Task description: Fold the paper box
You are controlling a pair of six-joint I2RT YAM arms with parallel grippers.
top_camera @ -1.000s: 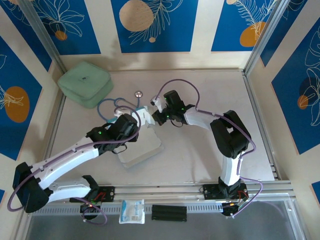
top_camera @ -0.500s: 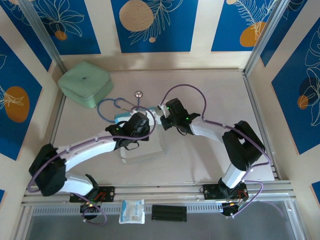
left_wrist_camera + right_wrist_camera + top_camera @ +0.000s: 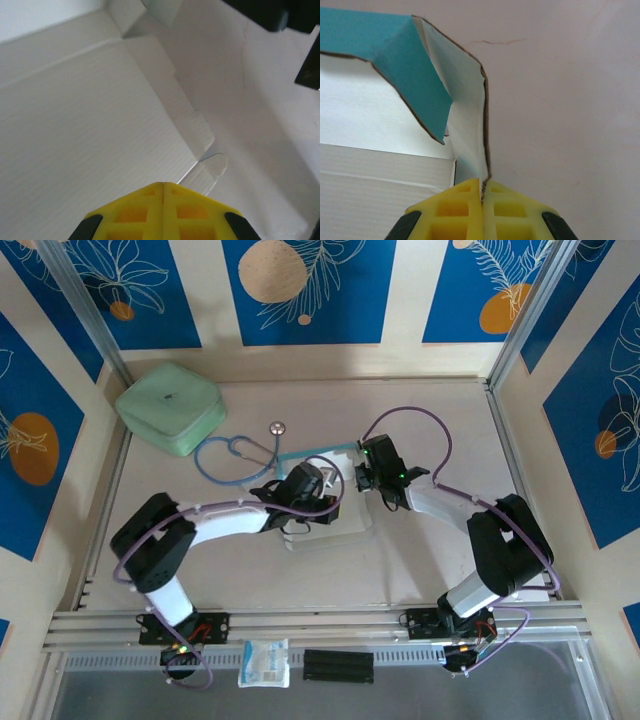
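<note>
Paper box (image 3: 348, 512) sits mid-tabletop (image 3: 420, 560), half formed, white face up. Right pincer (image 3: 482, 181) is clamped on the edge of an upright wall. Left pincer (image 3: 162, 184) is closed tight and empty over the base panel. Judgement: pin the base, then swing the wall along its crease slowly to avoid tearing

I see the paper box (image 3: 90, 115) as thin card. Its white face is matt with fine ribs, its teal face is smooth, and the cut edges are brown and raw. The fingers (image 3: 455, 210) of the right gripper (image 3: 481, 192) look like yellow moulded plastic. The table (image 3: 560, 100) is pale, smooth and matt.
</note>
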